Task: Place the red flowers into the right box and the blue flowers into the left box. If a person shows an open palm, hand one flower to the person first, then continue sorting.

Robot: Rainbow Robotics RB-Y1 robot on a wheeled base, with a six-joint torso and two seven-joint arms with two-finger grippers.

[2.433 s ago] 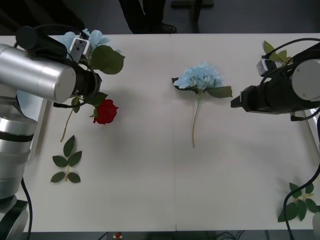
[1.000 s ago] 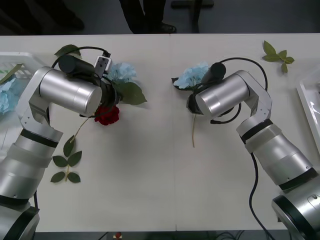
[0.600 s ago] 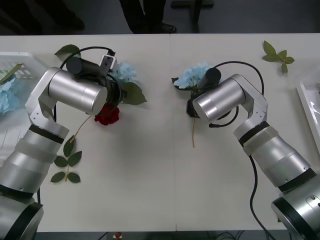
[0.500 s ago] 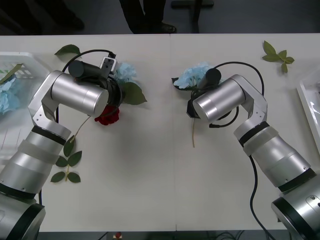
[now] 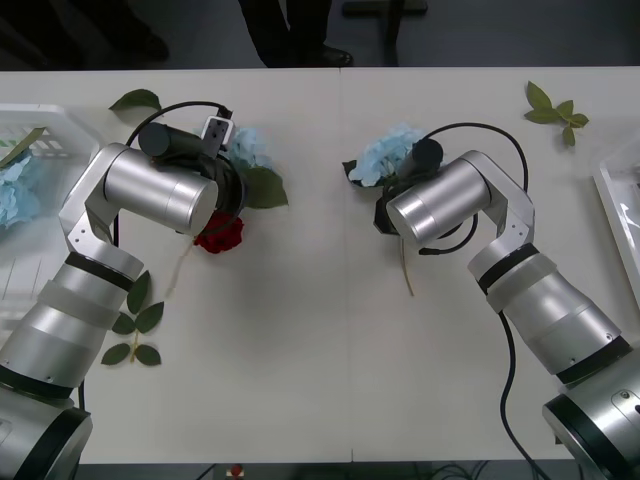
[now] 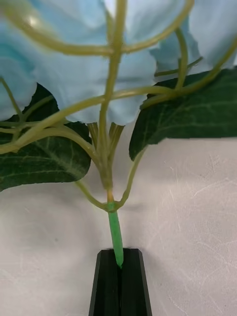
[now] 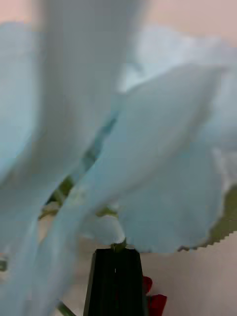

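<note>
Right gripper [image 6: 119, 269] is clamping a blue flower's stem [image 6: 115, 236] mid-counter [image 5: 300, 350], bloom just ahead. Left gripper [image 7: 116, 256] is pinching another blue flower [image 7: 148, 163], w/ red rose [image 5: 220, 233] beside it.

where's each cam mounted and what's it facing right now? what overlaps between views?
Front: above the arms, facing forward and down at the table; both arms show, left end effector and right end effector each at a blue flower.
Right wrist: on the right arm, facing along its black fingers, shut on the stem of the centre blue flower.
Left wrist: on the left arm, fingers shut at the base of the left blue flower; red rose beside them.
Shared: front also shows both blue flowers and the rose.
</note>
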